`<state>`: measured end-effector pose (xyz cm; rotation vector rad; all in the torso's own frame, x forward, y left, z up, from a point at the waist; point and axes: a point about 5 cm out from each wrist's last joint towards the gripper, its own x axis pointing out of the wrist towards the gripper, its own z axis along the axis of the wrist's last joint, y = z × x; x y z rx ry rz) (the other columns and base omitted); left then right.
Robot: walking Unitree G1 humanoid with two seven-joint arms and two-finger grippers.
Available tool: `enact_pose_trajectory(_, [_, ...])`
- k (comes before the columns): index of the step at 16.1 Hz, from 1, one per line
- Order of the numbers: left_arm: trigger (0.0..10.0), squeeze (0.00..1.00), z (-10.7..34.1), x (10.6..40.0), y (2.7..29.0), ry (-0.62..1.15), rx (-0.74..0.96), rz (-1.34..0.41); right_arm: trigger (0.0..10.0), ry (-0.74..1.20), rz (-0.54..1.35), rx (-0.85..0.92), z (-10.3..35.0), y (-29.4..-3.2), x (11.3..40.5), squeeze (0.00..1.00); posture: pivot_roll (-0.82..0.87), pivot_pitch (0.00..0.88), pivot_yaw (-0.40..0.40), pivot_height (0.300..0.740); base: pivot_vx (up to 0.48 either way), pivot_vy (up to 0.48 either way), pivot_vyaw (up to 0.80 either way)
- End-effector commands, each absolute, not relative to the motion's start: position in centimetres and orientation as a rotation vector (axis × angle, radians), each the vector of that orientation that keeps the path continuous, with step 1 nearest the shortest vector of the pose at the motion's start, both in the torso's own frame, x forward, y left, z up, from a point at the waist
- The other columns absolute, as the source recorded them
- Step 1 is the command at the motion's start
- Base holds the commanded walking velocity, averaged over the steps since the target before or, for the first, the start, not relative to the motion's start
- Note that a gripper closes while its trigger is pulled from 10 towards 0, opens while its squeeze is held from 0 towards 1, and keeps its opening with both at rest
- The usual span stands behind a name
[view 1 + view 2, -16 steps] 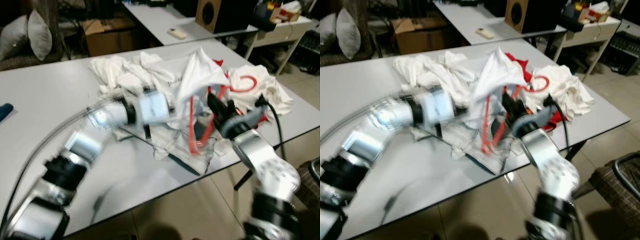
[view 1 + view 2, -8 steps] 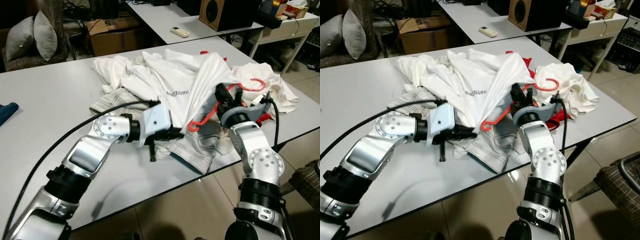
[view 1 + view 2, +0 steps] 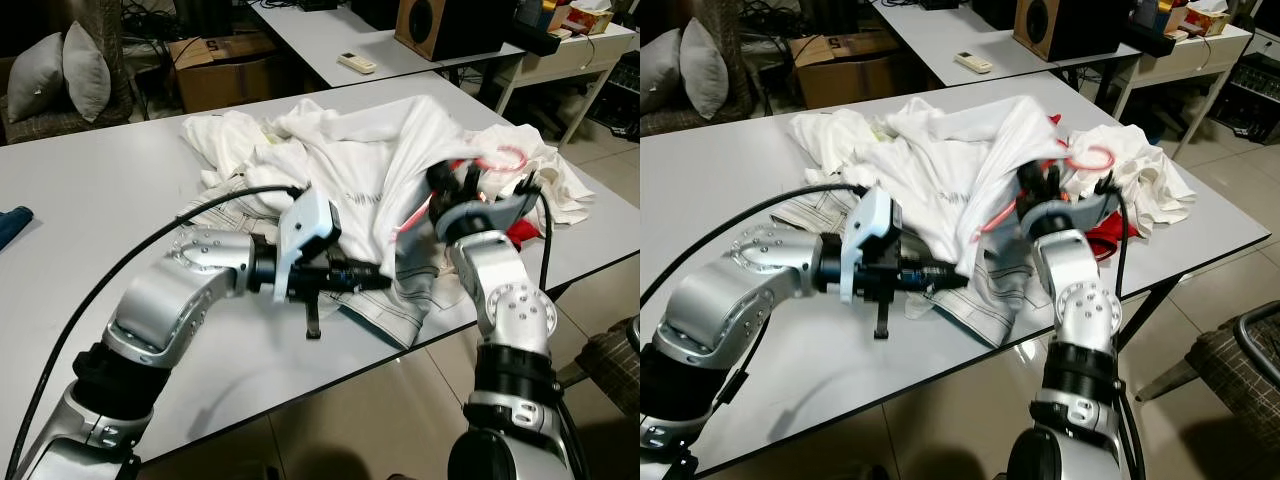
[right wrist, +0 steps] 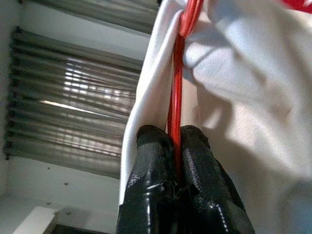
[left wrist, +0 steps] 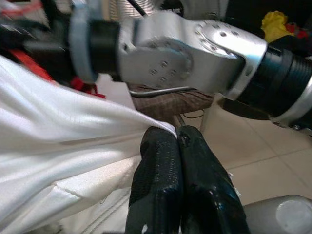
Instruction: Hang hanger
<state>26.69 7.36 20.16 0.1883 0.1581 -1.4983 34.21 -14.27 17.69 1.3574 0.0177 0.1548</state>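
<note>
Glossy red plastic hanger [image 4: 176, 92], white cloth shirt [image 3: 370, 170]

From my feed, the red hanger [image 3: 497, 158] is motion-blurred and mostly buried under the white shirt [image 3: 390, 170]; I can't trace its full outline. The left gripper [image 3: 955, 281] tips vanish into the shirt's folds. The printed lettering [image 3: 352, 197] on the shirt is too small to read.

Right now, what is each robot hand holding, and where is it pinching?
The right gripper pinches the red hanger by its thin bar. The left gripper pinches the white shirt at its edge.
</note>
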Motion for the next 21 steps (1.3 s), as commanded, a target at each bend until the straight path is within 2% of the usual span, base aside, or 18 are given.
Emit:
enact_pose_trajectory(1, [0.0,0.0,20.1,26.1,6.4,0.154,0.191,-1.549,10.0,-0.029,0.18,1.402,19.1,-13.6,34.7,0.0,-0.01,0.011,0.023,0.74,0.0,0.0,0.0])
enact_pose_trajectory(4, [0.0,0.0,21.1,26.6,5.1,0.098,0.102,-1.503,10.0,0.008,0.211,1.338,18.9,-12.6,34.5,0.0,-0.02,0.015,0.021,0.74,0.0,0.0,0.0])
enact_pose_trajectory(6, [0.0,0.0,21.5,27.5,5.3,0.08,0.124,-1.432,10.0,0.028,0.229,1.304,18.7,-12.1,34.3,0.0,-0.02,0.015,0.021,0.74,0.0,0.0,0.0])
enact_pose_trajectory(7, [0.0,0.0,21.9,27.2,5.5,0.062,0.127,-1.469,10.0,0.038,0.221,1.296,18.6,-12.1,34.2,0.0,-0.02,0.02,0.02,0.74,0.0,0.0,0.0])
enact_pose_trajectory(9, [3.1,0.0,22.9,26.3,4.5,0.022,0.098,-1.531,10.0,0.059,0.226,1.259,18.4,-11.8,34.2,0.0,-0.02,0.019,0.018,0.74,0.0,0.0,0.0])
enact_pose_trajectory(10, [10.0,0.0,23.2,26.2,3.7,-0.003,0.112,-1.524,10.0,0.07,0.237,1.246,18.4,-11.4,34.1,0.0,-0.02,0.018,0.018,0.74,0.0,0.0,0.0])
enact_pose_trajectory(12, [10.0,0.0,23.7,26.1,2.9,-0.025,0.104,-1.52,10.0,0.083,0.251,1.222,18.3,-10.8,34.0,0.0,-0.02,0.016,0.019,0.74,0.0,0.0,0.0])
enact_pose_trajectory(13, [10.0,0.96,24.5,26.0,3.5,-0.024,0.072,-1.536,10.0,0.083,0.234,1.225,18.1,-11.2,33.8,0.0,-0.03,0.013,0.018,0.74,0.0,0.0,0.0])
enact_pose_trajectory(14, [10.0,1.0,24.7,25.9,3.7,-0.018,0.072,-1.544,10.0,0.084,0.23,1.227,18.0,-11.3,33.8,0.0,-0.03,0.013,0.018,0.74,0.0,0.0,0.0])
enact_pose_trajectory(17, [10.0,1.0,24.3,24.5,5.0,0.088,0.086,-1.601,10.0,0.09,0.207,1.221,17.5,-12.2,33.7,0.0,-0.02,0.015,0.009,0.74,0.0,0.0,0.0])
enact_pose_trajectory(21, [10.0,1.0,24.0,24.7,5.6,0.141,0.077,-1.544,10.0,0.103,0.203,1.16,17.4,-12.6,33.7,0.0,-0.01,0.014,-0.001,0.74,0.0,0.0,0.0])
